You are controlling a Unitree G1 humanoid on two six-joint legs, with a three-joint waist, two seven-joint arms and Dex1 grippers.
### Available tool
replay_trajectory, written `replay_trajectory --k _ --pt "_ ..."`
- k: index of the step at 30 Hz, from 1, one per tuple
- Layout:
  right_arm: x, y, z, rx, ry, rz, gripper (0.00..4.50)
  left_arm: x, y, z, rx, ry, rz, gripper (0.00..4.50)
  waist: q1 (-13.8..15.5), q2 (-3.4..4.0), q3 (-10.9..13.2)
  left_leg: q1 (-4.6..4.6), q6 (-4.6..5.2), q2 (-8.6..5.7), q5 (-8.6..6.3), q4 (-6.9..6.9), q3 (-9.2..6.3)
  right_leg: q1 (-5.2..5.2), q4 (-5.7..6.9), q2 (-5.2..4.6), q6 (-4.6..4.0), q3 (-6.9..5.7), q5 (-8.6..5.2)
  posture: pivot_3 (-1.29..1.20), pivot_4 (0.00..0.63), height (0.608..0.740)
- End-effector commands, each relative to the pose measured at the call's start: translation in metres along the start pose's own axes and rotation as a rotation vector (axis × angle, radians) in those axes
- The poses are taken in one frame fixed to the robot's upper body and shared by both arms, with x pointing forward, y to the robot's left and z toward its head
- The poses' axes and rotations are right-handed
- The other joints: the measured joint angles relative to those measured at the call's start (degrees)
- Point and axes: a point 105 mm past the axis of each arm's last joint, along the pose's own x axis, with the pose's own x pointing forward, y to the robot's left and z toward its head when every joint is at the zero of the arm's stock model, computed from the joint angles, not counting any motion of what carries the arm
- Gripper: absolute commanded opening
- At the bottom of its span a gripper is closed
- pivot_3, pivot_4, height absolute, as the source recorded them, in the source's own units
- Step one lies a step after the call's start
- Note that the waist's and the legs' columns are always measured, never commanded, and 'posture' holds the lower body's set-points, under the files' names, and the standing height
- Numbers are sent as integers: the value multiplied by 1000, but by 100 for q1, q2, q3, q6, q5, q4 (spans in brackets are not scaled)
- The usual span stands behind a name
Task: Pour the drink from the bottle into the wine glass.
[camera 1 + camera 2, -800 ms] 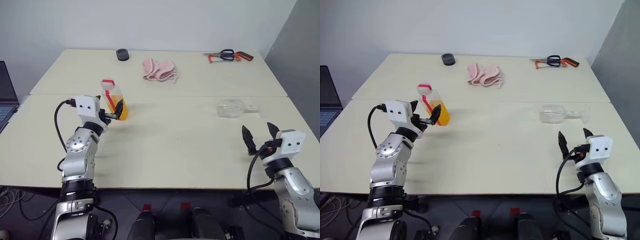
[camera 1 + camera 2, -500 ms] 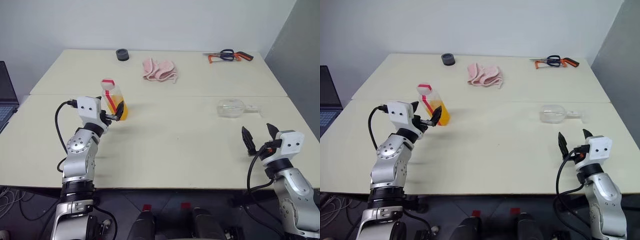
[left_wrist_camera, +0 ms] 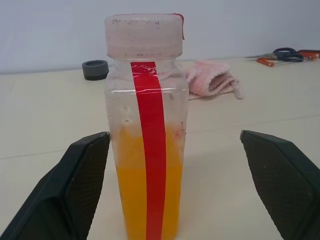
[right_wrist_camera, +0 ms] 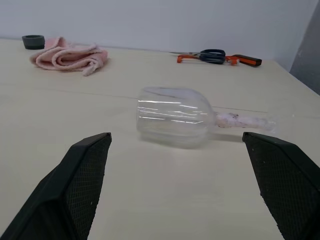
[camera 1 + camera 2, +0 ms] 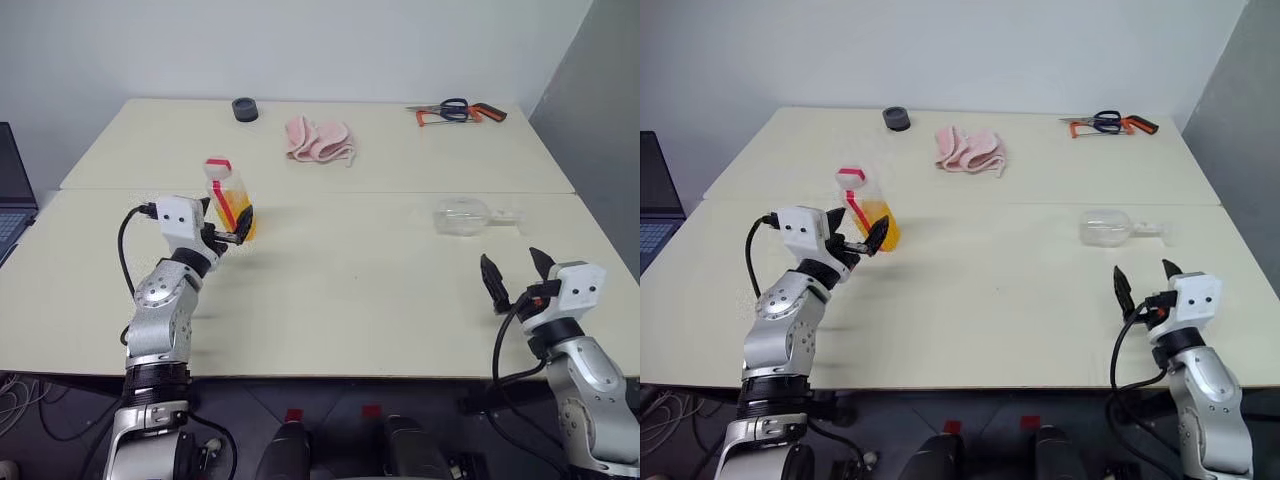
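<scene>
Orange drink fills the lower half of the capped bottle, which stands upright on the tabletop toward its left edge, between the spread fingers of the left tool, which do not press it. Near the right edge the wine glass lies on its side, and the right tool, fingers spread and empty, hangs near the front right corner, well apart from it.

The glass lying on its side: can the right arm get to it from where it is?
Probably yes. The right pincer is open and faces the glass, with only bare table between them.
</scene>
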Motion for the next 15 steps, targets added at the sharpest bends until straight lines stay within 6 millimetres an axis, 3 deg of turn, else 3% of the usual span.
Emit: replay_trajectory --k 1,9,15 --pt "-1 3 11 -4 -41 37 4500 2 1 15 51 -51 21 4448 0 0 0 0 0 0 0 0 0 0 0 0 0 0 0 0 150 740" --pt "-3 47 22 8 -19 325 4500 6 -1 12 14 -31 66 4448 -3 0 0 3 0 0 0 0 2 2 0 0 0 2 0 0 150 740" --pt "2 63 36 29 -29 423 4500 13 4 16 -29 -20 86 4448 1 -2 -1 3 0 0 0 4 0 4 0 0 0 -2 0 0 150 740"
